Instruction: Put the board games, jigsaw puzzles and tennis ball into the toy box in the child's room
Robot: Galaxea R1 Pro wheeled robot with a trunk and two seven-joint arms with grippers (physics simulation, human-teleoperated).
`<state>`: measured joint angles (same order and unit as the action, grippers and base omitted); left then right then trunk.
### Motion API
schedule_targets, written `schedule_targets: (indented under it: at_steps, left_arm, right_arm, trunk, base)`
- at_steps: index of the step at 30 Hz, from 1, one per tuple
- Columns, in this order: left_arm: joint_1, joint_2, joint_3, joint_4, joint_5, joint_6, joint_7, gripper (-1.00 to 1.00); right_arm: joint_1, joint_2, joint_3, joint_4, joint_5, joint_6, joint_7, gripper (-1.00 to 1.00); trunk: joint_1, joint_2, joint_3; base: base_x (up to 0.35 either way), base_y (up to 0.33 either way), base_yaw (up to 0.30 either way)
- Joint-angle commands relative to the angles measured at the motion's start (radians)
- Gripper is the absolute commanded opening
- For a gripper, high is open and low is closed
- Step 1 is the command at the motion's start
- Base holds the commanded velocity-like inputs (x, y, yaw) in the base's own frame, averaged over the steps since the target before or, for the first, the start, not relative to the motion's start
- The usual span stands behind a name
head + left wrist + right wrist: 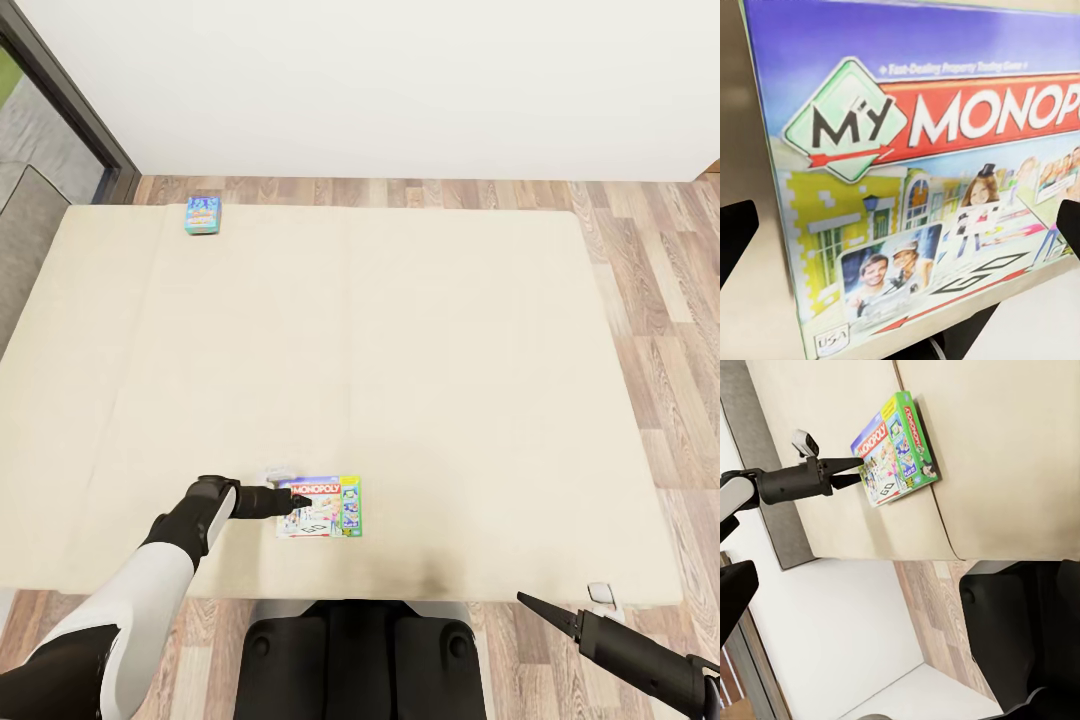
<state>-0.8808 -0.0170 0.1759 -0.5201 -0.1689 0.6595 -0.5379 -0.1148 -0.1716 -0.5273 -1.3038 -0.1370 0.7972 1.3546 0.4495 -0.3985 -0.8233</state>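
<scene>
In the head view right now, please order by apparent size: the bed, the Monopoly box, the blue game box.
1. Bed, by far the largest.
2. Monopoly box.
3. Blue game box, smallest as it looks; it lies farther from the camera, so its true size against the Monopoly box is unsure.

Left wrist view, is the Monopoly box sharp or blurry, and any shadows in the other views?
Left wrist view: the Monopoly box is close, its lettering soft. Head view: flat, even light, a faint dark smudge on the bed near its front edge. Right wrist view: the box casts a thin shadow.
</scene>
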Motion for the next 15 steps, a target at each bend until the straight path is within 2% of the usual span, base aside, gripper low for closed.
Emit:
schedule_targets:
  at_steps: [1,6,10,15]
  left_arm:
    - [0.0,-0.001,0.008,-0.001,-0.011,0.006,-0.008,1.0]
    - [-0.001,-0.001,0.008,-0.001,-0.011,0.006,-0.008,1.0]
    - [-0.001,-0.005,0.009,0.006,-0.011,0.013,0.014,1.0]
    - [-0.001,-0.006,0.009,0.007,-0.011,0.013,0.046,1.0]
  right_arm:
    - [0.0,0.0,0.0,0.0,-0.003,0.008,0.002,1.0]
    - [0.0,0.0,0.0,0.0,-0.003,0.008,0.002,1.0]
    - [0.0,-0.001,0.0,0.0,-0.003,0.008,0.024,1.0]
    - [0.0,-0.002,0.0,0.0,-0.004,0.008,0.021,1.0]
  trunk:
    - [0.001,-0.002,-0.001]
    - [0.001,-0.002,-0.001]
    - [0.001,-0.002,-0.001]
    - [0.001,-0.002,-0.001]
  base:
    - [0.0,0.0,0.0]
    - [0.0,0.0,0.0]
    - [0.0,0.0,0.0]
    - [0.0,0.0,0.0]
